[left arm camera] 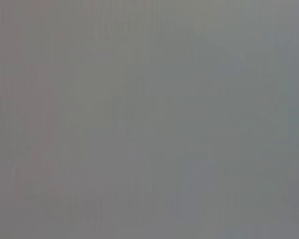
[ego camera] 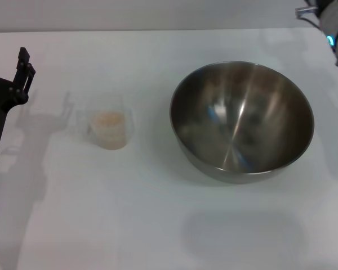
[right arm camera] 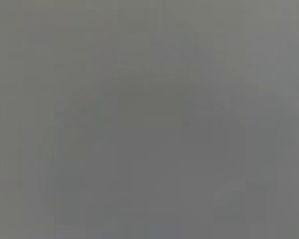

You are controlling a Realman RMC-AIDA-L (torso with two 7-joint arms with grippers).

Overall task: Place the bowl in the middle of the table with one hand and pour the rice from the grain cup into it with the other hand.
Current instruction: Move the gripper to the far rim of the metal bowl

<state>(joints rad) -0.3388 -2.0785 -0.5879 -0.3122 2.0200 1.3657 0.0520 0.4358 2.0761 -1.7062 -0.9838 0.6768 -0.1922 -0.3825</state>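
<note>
We are seeing the steel mixing bowl (ego camera: 241, 121) sitting upright right of the desk's (ego camera: 158, 225) middle, with the clear grain cup (ego camera: 108, 128) holding rice (ego camera: 109, 120) standing well apart on its left. Our left hand (ego camera: 23, 66) is hovering at the left edge, wide open, holding nothing. We cannot tell the right hand's state.

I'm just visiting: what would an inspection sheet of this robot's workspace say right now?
Surface: white table, bare around the items.
Job's things: steel bowl right of centre, upright, no rice inside; grain cup to its left, apart, holding rice.
Clutter: nothing seen.
Grippers: left gripper at the left edge, holding nothing; right gripper at the far right corner, mostly out of frame.
Cables: nothing seen.
Surroundings: pale strip beyond the far edge; wrist views show nothing usable.
</note>
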